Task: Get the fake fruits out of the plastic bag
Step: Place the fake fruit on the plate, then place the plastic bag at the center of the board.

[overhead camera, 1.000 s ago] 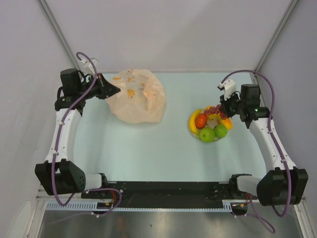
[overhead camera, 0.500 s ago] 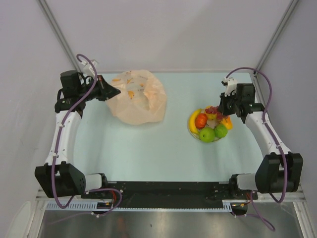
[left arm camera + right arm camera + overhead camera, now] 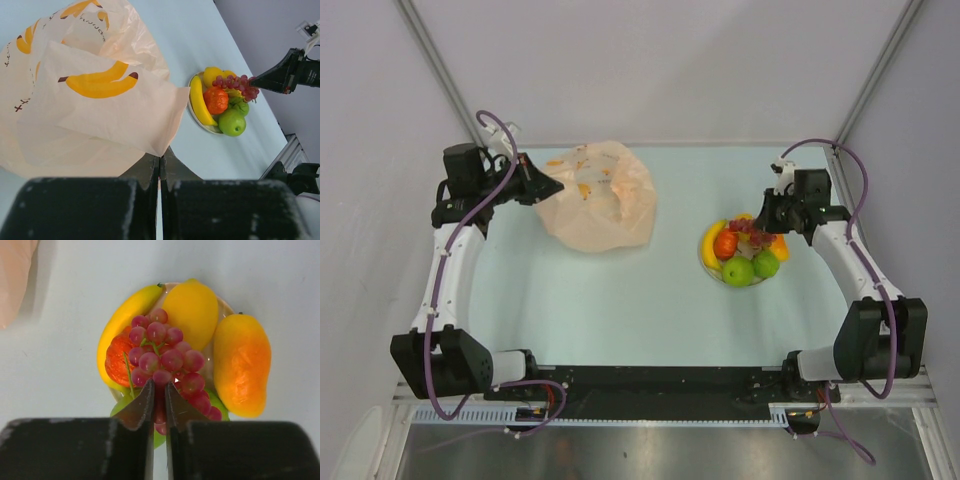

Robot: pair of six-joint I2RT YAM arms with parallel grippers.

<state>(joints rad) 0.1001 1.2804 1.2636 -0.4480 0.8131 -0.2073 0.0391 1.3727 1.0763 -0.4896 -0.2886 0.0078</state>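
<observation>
On my left arm, the left fingers [image 3: 160,156] are pressed together on a corner of the plastic bag [image 3: 85,115]. The bag sits crumpled at the far left of the worktop [image 3: 620,290]. My right fingers [image 3: 159,389] are almost together, pinching the grape bunch [image 3: 165,355] over the plate [image 3: 224,304]. The plate also holds the banana [image 3: 125,320], lemon [image 3: 192,315], orange fruit [image 3: 242,365], red fruit [image 3: 117,365] and green apple [image 3: 232,122], well apart from the bag.
</observation>
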